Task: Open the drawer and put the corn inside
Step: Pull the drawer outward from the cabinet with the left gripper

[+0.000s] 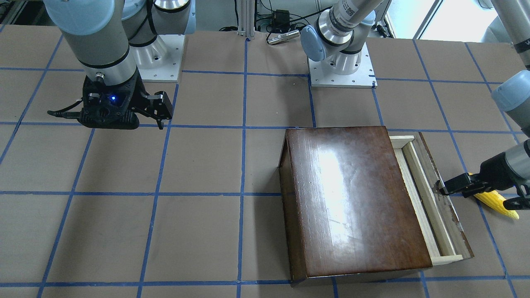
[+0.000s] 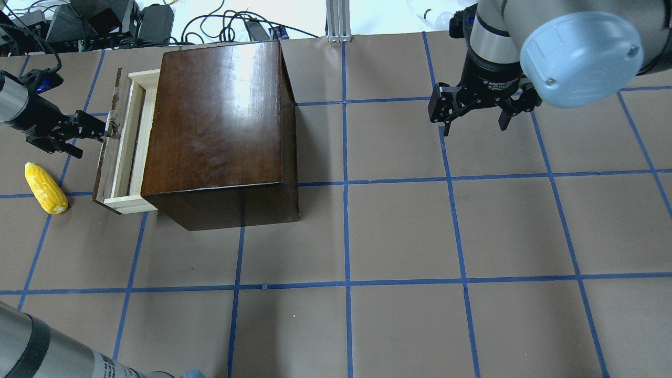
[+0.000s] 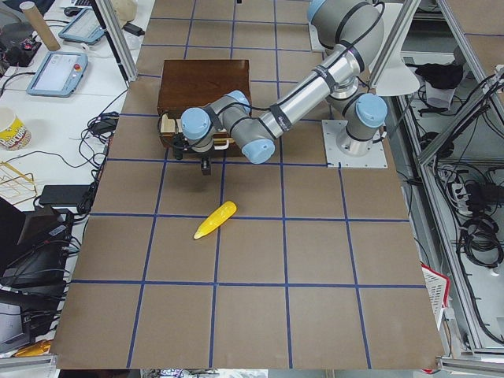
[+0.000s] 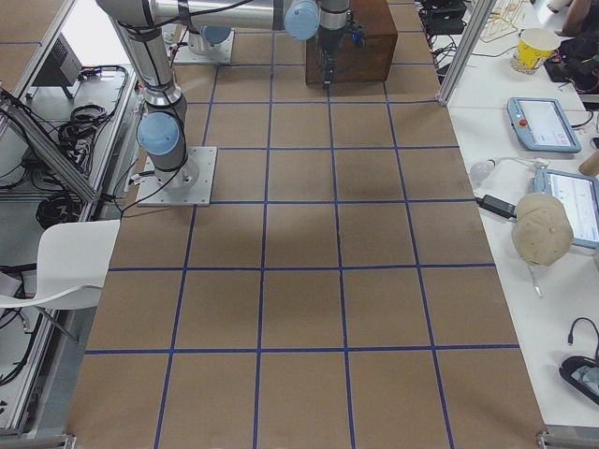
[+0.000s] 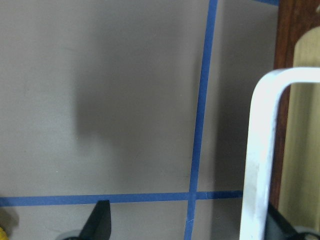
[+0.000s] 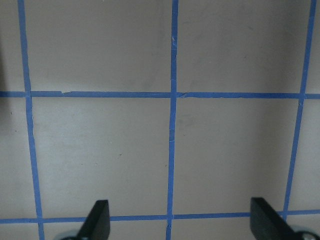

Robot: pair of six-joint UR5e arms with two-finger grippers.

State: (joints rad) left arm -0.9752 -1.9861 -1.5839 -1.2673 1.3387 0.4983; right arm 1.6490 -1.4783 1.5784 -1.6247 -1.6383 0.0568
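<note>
Drawer (image 2: pixel 127 147) stands partly out of box (image 2: pixel 220 115); corn (image 2: pixel 46 188) lies on desk (image 2: pixel 399 236) left of its front. My left hand (image 2: pixel 93 142), wide open, straddles the handle (image 5: pixel 260 150); right hand (image 2: pixel 474 128) open, empty, far right.

The bright yellow tapered corn cob (image 1: pixel 497 202) is half hidden behind the black fingers (image 1: pixel 455 183) of the left gripper (image 1: pixel 473 196); beside one fingertip, a pale metal handle (image 5: pixel 260 165) runs off the wrist view's lower edge.

I see a table (image 2: pixel 399 231) marked with a blue tape grid (image 2: pixel 346 231). A white chair (image 4: pixel 65 267) stands beside it.
</note>
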